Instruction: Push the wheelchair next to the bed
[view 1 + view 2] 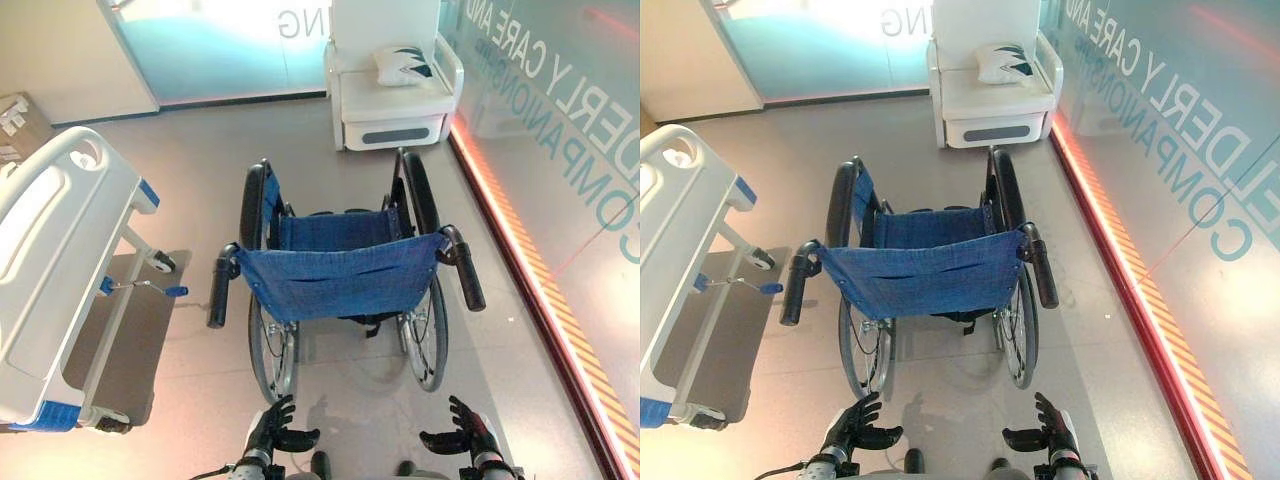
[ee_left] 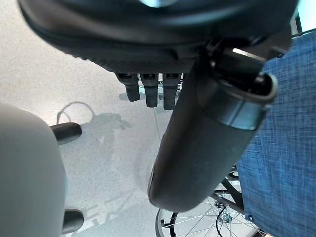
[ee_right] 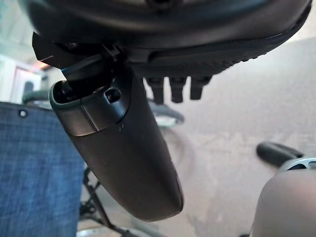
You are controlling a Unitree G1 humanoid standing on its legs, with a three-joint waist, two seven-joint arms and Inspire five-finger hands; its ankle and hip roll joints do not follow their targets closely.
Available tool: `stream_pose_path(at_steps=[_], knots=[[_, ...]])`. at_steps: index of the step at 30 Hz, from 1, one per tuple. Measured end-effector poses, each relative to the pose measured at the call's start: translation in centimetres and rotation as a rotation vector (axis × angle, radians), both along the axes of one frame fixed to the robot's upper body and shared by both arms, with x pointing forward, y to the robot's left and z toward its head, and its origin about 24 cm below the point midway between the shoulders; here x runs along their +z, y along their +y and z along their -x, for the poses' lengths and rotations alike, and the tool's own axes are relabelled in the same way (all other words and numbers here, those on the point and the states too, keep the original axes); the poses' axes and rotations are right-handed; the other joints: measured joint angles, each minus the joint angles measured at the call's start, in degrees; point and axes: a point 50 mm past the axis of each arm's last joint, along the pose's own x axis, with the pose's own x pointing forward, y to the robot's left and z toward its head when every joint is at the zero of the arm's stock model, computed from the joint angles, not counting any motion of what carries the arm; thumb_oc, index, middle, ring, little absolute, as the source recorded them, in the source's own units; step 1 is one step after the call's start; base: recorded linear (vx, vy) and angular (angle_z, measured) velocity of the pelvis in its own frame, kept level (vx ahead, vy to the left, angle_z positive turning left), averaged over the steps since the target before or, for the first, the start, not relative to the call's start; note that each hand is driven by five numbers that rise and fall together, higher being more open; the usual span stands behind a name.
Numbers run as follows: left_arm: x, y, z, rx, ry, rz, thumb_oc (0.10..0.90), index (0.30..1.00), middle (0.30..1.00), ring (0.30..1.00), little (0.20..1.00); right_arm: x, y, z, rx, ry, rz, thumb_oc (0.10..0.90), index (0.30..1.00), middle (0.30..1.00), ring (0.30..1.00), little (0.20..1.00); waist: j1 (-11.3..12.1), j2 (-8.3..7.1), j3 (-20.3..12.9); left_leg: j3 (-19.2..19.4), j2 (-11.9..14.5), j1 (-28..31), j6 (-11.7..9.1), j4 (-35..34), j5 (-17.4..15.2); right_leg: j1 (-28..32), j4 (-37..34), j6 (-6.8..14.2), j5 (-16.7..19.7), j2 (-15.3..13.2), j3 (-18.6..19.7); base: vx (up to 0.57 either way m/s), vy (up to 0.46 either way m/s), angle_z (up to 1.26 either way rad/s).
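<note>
Blue-seated wheelchair (image 1: 340, 272) stands mid-floor, white bed (image 1: 55, 270) off to left, apart. Left hand (image 1: 272, 428), right hand (image 1: 465, 432) low behind wheelchair, fingers spread, thumbs out, touching nothing.

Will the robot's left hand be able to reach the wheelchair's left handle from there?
Probably yes. The left hand is open, a little behind the left handle, which points back towards it, and nothing stands between them.

A white armchair (image 1: 395, 128) carrying a cushion (image 1: 405, 63) is standing against the far glass wall (image 1: 220, 50); an orange strip (image 1: 515, 245) is glowing along the right-hand glass; the grey floor (image 1: 200, 170) is shining.
</note>
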Motion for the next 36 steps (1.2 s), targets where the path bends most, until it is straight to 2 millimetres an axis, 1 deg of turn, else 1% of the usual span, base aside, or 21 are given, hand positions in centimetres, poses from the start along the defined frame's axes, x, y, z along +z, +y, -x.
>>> stream_pose_path(at_steps=[3,7,12,14,16,18,19,21,23,24,26,27,28,29,30,31,32,34,35,36], knots=[[0.0,0.0,0.0,-0.002,0.001,0.004,0.8,0.9,0.9,0.9,0.9,0.0,0.1,0.0,0.002,0.002,-0.006,0.8,0.9,0.9,0.9,0.9,0.1,-0.22,-0.13,-0.05,-0.01,0.04,0.0,0.0,0.0,0.09,-0.03,0.0,0.0,0.0,-0.02,0.01,0.0,0.0],[-0.1,0.0,0.2,0.004,0.011,0.054,0.8,0.9,0.9,0.9,0.9,-0.2,0.3,0.0,0.004,0.015,-0.015,0.8,0.9,0.9,0.9,0.9,0.2,-0.64,-0.4,-0.47,-0.01,0.24,0.0,0.0,0.0,0.35,-0.11,0.0,0.0,0.0,-0.06,0.05,-0.002,0.01],[-0.1,-0.1,0.2,0.004,0.011,0.066,0.8,0.9,0.9,0.9,0.9,-0.3,0.3,0.2,-0.005,0.033,-0.018,0.8,0.9,0.9,0.9,0.9,0.27,-0.67,-0.47,-0.59,-0.03,1.02,0.01,0.0,0.0,1.04,-0.18,0.0,0.0,-0.01,-0.05,0.0,0.0,0.0],[-0.1,-0.1,0.2,0.008,0.011,0.066,0.8,0.9,0.9,0.9,0.9,-0.3,0.2,0.3,-0.034,0.04,-0.029,0.8,0.9,0.9,0.9,0.9,0.28,-0.56,-0.54,-0.6,-0.01,1.02,0.0,0.0,0.0,1.02,-0.15,0.0,0.0,0.0,-0.04,0.0,0.0,0.0],[-0.2,0.1,0.5,0.072,0.018,0.081,0.8,0.9,0.9,0.9,0.9,-0.5,0.0,0.5,-0.119,0.047,-0.066,0.8,0.9,0.9,0.9,0.9,0.26,-0.4,-0.66,-0.58,-0.03,1.11,0.01,0.0,0.0,1.08,-0.11,0.0,0.0,-0.01,0.02,0.0,0.0,0.0],[-0.3,0.5,0.6,0.137,0.03,0.086,0.8,0.9,0.9,0.9,0.9,-0.4,-0.1,0.5,-0.156,0.043,-0.081,0.8,0.9,0.9,0.9,0.9,0.12,-0.38,-0.68,-0.57,-0.02,1.16,0.01,0.0,0.01,1.11,-0.09,0.0,0.0,-0.01,0.04,0.02,-0.002,0.0],[-0.3,1.1,0.7,0.203,0.03,0.083,0.8,0.9,0.9,0.9,0.9,-0.4,-0.2,0.4,-0.168,0.039,-0.085,0.8,0.9,0.9,0.9,0.9,0.02,-0.35,-0.71,-0.57,-0.01,1.21,0.01,0.0,0.01,1.15,-0.09,0.0,0.0,0.0,0.04,0.04,-0.018,-0.01],[0.1,2.1,0.5,0.332,-0.006,0.112,0.8,0.9,0.9,0.9,0.9,-0.1,-0.5,-0.1,-0.245,0.017,-0.138,0.8,0.9,0.9,0.9,0.9,0.08,-0.35,-0.72,-0.58,-0.02,1.41,0.01,0.0,0.01,1.29,-0.08,-0.01,0.01,-0.01,0.14,0.03,-0.036,-0.02],[1.2,3.3,-0.9,0.452,-0.104,0.143,0.8,0.9,0.9,0.9,0.9,0.6,-1.3,-1.0,-0.348,-0.056,-0.195,0.8,0.9,0.9,0.9,0.9,0.57,-0.35,-0.72,-0.59,-0.03,1.96,0.01,0.0,0.01,1.92,-0.08,0.0,0.02,-0.01,0.13,0.0,-0.056,0.01],[1.6,3.6,-1.3,0.473,-0.131,0.151,0.8,0.9,0.9,0.9,0.9,0.9,-1.6,-1.3,-0.355,-0.074,-0.197,0.8,0.9,0.9,0.9,0.9,0.69,-0.36,-0.72,-0.61,-0.03,2.01,0.01,0.0,0.01,2.06,-0.07,0.0,0.02,-0.01,0.13,-0.01,-0.035,0.02],[2.9,4.6,-2.9,0.523,-0.224,0.187,0.8,0.9,0.9,0.9,0.9,2.0,-2.9,-2.8,-0.372,-0.148,-0.198,0.8,0.9,0.9,0.9,0.9,0.81,-0.35,-0.74,-0.72,-0.05,2.16,0.02,0.0,0.03,2.11,-0.03,0.02,0.09,-0.01,0.15,0.0,0.0,0.0],[3.3,5.3,-3.3,0.562,-0.253,0.207,0.8,0.9,0.9,0.9,0.9,2.8,-3.7,-3.7,-0.36,-0.185,-0.18,0.8,0.9,0.9,0.9,0.9,0.77,-0.33,-0.82,-0.75,-0.1,2.31,0.03,-0.01,0.03,2.58,-0.04,0.04,0.15,-0.03,0.16,0.0,0.0,0.0],[3.4,5.6,-3.4,0.58,-0.262,0.211,0.8,0.9,0.9,0.9,0.9,3.2,-4.2,-4.2,-0.355,-0.202,-0.17,0.8,0.9,0.9,0.9,0.9,0.65,-0.31,-0.83,-0.74,-0.11,2.47,0.03,-0.01,0.03,2.73,-0.07,0.03,0.18,-0.04,0.17,0.04,0.004,0.0],[3.7,6.2,-3.6,0.621,-0.279,0.216,0.8,0.9,0.9,0.9,0.9,4.0,-5.1,-4.9,-0.364,-0.242,-0.154,0.8,0.9,0.9,0.9,0.9,0.6,-0.34,-0.84,-0.75,-0.12,2.94,0.03,-0.02,0.03,3.24,-0.16,0.04,0.18,-0.05,0.16,0.05,0.017,0.0],[3.8,6.5,-3.7,0.637,-0.285,0.215,0.8,0.9,0.9,0.9,0.9,4.5,-5.7,-5.3,-0.372,-0.265,-0.146,0.8,0.9,0.9,0.9,0.9,0.62,-0.35,-0.83,-0.75,-0.12,3.14,0.02,-0.03,0.02,3.5,-0.25,0.04,0.18,-0.04,0.14,0.06,0.031,0.01],[4.0,7.2,-3.7,0.666,-0.294,0.203,0.8,0.9,0.9,0.9,0.9,5.7,-7.1,-6.3,-0.376,-0.309,-0.122,0.8,0.9,0.9,0.9,0.9,0.58,-0.31,-0.86,-0.79,-0.13,3.36,0.02,-0.04,0.02,3.83,-0.45,0.05,0.2,-0.05,0.14,0.06,0.051,0.02],[4.1,7.5,-3.8,0.677,-0.299,0.196,0.8,0.9,0.9,0.9,0.9,6.4,-7.8,-6.7,-0.374,-0.332,-0.107,0.8,0.9,0.9,0.9,0.9,0.57,-0.25,-0.86,-0.83,-0.16,3.43,0.02,-0.04,0.02,3.92,-0.49,0.07,0.21,-0.04,0.11,0.05,0.054,0.02],[4.8,8.7,-4.0,0.747,-0.339,0.166,0.8,0.9,0.9,0.9,0.9,8.8,-10.3,-8.0,-0.385,-0.417,-0.052,0.8,0.9,0.9,0.9,0.9,0.63,-0.17,-0.87,-0.94,-0.18,3.73,0.02,-0.04,0.02,4.37,-0.72,0.06,0.26,-0.04,0.07,0.04,0.042,0.03],[5.1,9.1,-4.1,0.763,-0.355,0.155,0.8,0.9,0.9,0.9,0.9,9.4,-11.0,-8.2,-0.389,-0.439,-0.036,0.8,0.9,0.9,0.9,0.9,0.66,-0.14,-0.88,-1.01,-0.18,3.73,0.02,-0.04,0.02,4.51,-0.9,0.05,0.35,-0.03,0.02,0.01,0.026,0.06],[5.8,9.8,-4.4,0.791,-0.386,0.128,0.8,0.9,0.9,0.9,0.9,10.7,-12.1,-8.8,-0.392,-0.48,-0.011,0.8,0.9,0.9,0.9,0.9,0.69,-0.14,-0.89,-1.3,-0.22,3.74,0.01,-0.04,0.04,4.83,-1.24,0.04,0.45,0.01,0.05,0.01,0.025,0.09]])
